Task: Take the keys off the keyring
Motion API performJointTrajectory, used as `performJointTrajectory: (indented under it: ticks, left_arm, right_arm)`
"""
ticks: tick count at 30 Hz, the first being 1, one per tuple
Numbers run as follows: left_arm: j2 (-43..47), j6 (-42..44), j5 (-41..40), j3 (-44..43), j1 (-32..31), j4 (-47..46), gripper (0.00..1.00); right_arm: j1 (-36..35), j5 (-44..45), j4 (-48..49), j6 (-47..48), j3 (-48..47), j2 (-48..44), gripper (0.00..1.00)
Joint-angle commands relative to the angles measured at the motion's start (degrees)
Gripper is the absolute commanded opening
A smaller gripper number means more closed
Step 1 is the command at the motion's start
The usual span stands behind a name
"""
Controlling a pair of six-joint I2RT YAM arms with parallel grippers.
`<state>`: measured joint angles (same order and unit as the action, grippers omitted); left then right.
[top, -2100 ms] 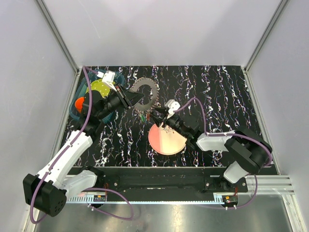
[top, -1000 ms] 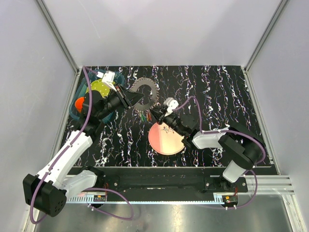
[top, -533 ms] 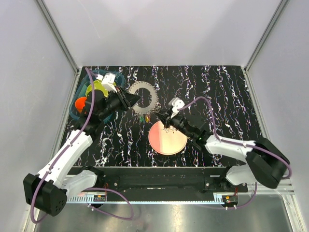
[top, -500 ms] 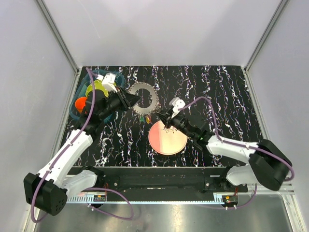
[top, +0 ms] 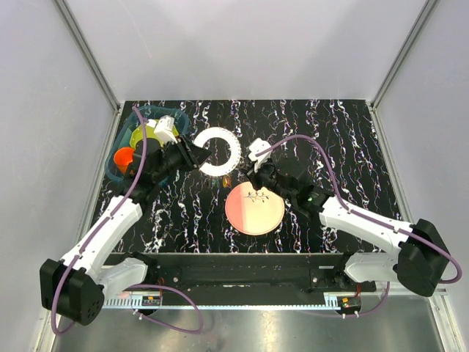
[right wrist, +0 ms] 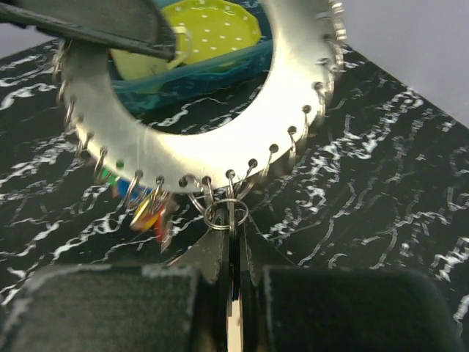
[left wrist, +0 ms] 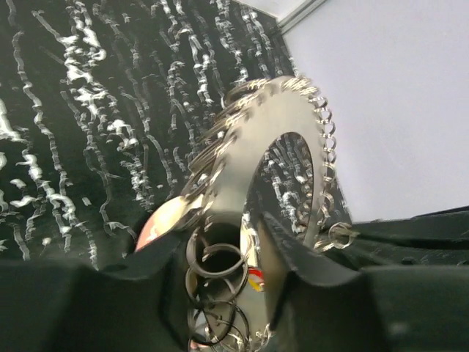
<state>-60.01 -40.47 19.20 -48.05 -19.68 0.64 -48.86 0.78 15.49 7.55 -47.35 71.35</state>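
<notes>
The keyring (top: 218, 152) is a flat silvery ring with small split rings round its rim, held tilted above the table and glinting white. My left gripper (top: 192, 155) is partly open at its left edge; in the left wrist view the keyring (left wrist: 272, 158) stands edge-on between the jaws of that gripper (left wrist: 242, 246). My right gripper (top: 250, 174) is at the ring's lower right rim. In the right wrist view this gripper (right wrist: 231, 224) is shut on a silvery key whose split ring (right wrist: 226, 213) hangs from the keyring (right wrist: 220, 143). Coloured keys (right wrist: 146, 210) hang to the left.
A round pink plate (top: 254, 213) lies on the table below the ring, with a twig pattern on it. A blue bin (top: 119, 170) at the left holds a yellow-green dish (top: 144, 134) and an orange object (top: 122, 156). White walls enclose the table.
The keyring has tilted and now glints white. My right gripper has shut at the ring's rim, and its arm has swung out to the right.
</notes>
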Motion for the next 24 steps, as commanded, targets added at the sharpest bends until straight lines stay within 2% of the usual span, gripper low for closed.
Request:
performJointTrajectory:
  ticks: [1,3,10,15,20,24]
  left_arm:
    - [2.9,5.0,-3.4,1.1,1.7,2.8,0.45]
    - [4.3,6.0,-4.2,1.5,1.7,3.1,0.52]
    - [7.3,8.6,-5.1,3.1,1.7,4.7,0.59]
    - [8.9,13.2,-2.2,3.5,1.6,3.4,0.58]
    - [13.6,16.7,2.1,6.2,1.3,-2.7,0.57]
    - [16.1,22.9,5.7,5.7,-2.6,-3.5,0.56]
  right_arm:
    - [0.6,6.3,-2.1,4.7,-4.5,-1.6,0.0]
    - [0.6,7.0,-3.3,6.8,-5.7,-1.2,0.0]
    - [0.7,7.1,-3.3,16.7,-5.6,-1.2,0.0]
    - [0.7,1.1,4.1,24.5,-0.4,-4.5,0.0]
    - [0.7,-0.6,4.2,27.2,-0.4,-7.0,0.0]
    - [0.6,-3.3,2.2,25.6,-2.0,-8.2,0.0]
